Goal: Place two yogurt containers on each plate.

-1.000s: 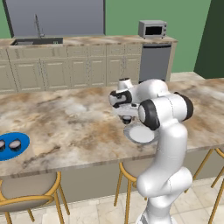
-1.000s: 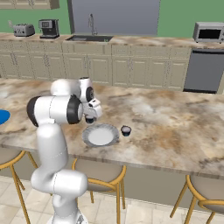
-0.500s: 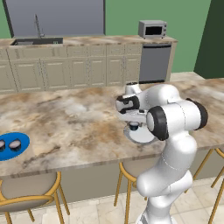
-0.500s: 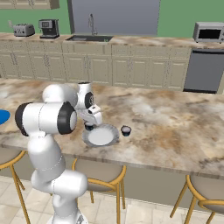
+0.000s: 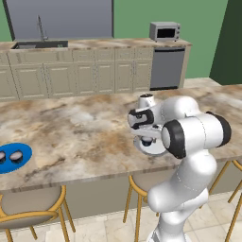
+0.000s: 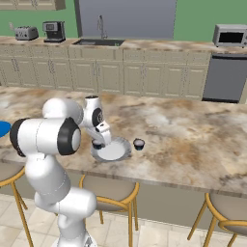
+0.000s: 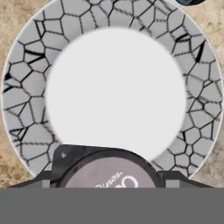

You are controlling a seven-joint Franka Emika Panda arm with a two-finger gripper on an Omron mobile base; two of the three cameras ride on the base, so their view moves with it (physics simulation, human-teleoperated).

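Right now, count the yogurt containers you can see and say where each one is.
4. Two sit on the blue plate: one, another. One is between the fingers above the grey-white plate. One stands on the counter beside it.

Script lettering on the pale lid of the yogurt cup [image 7: 107, 175] between the pincer [image 7: 107, 183] fingers: only a fragment is legible, roughly "inos", above larger cut-off letters. Nothing else readable.

Two yogurt cups [image 5: 17, 155] on blue plate [image 5: 23, 150], one cup [image 6: 98, 144] over grey plate [image 6: 116, 152], one cup [image 6: 139, 143] beside.
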